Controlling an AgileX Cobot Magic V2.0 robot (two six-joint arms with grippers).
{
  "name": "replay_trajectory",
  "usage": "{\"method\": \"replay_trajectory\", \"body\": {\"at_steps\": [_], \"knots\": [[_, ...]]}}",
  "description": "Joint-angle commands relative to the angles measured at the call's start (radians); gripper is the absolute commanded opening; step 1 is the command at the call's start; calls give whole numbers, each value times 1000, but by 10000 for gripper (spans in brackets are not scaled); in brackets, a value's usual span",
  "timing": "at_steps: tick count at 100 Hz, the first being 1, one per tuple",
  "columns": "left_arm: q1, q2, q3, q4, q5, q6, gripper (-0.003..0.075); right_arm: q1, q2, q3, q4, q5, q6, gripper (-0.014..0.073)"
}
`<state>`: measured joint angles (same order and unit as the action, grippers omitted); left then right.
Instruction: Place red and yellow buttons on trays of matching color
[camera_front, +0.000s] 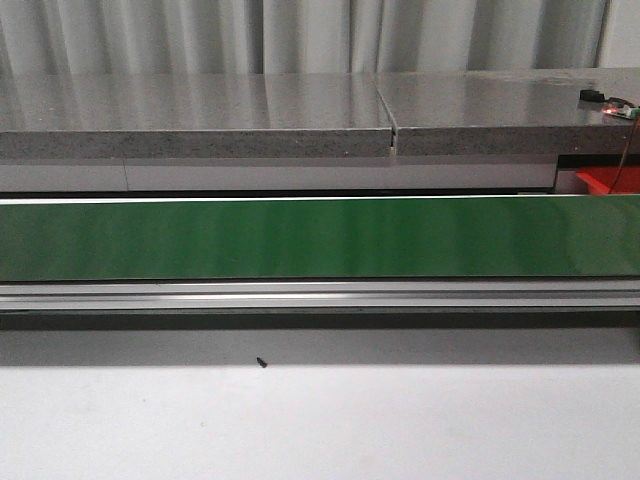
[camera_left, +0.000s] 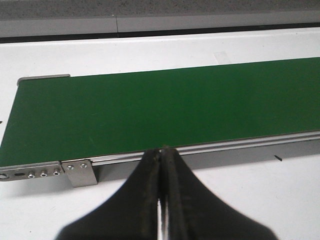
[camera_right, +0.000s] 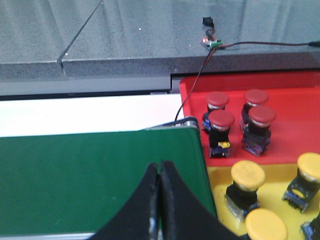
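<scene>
Nearest to us in each wrist view are black fingers pressed together: the left gripper (camera_left: 161, 200) has its jaws closed with only a thin bright slit between them and nothing held, and the right gripper (camera_right: 159, 200) is likewise closed and empty. Neither gripper appears in the front view.

We see no readable writing or brand marks anywhere; small yellow patches on some button bodies are too small to read.

We find the buttons only in the right wrist view, beyond the belt's end. Four red buttons (camera_right: 221, 118) stand upright on the red tray (camera_right: 295, 135), grouped close together. Just beside it, the yellow tray (camera_right: 272, 187) holds several yellow buttons (camera_right: 247, 175), some cut off by the picture's edge.

A green belt (camera_front: 320, 237) runs across the front view, with an aluminium rail (camera_front: 320, 295) along its near edge. The white table (camera_front: 320, 425) in front carries a small dark speck (camera_front: 261, 362). Behind the belt, we see a grey speckled counter (camera_front: 200, 115) with a seam, pale curtains (camera_front: 300, 35) beyond it, and a small circuit board (camera_right: 212, 44) with wires on the counter near the red tray.
</scene>
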<state>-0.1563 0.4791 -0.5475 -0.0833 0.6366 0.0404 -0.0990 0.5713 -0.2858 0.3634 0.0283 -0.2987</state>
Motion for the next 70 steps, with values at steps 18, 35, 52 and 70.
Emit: {"method": "replay_trajectory", "body": {"at_steps": [18, 35, 52, 70], "knots": [[-6, 2, -28, -6, -68, -8, -19, 32, -93, 38, 25, -101, -9, -66], [-6, 2, -28, -6, -68, -8, -19, 32, -150, 51, 25, -99, -9, -66], [-6, 2, -28, -6, -68, -8, -19, 32, -183, 51, 25, -98, -9, -66], [-6, 2, -28, -6, -68, -8, -19, 31, -239, 99, 22, -100, -8, -66]]}}
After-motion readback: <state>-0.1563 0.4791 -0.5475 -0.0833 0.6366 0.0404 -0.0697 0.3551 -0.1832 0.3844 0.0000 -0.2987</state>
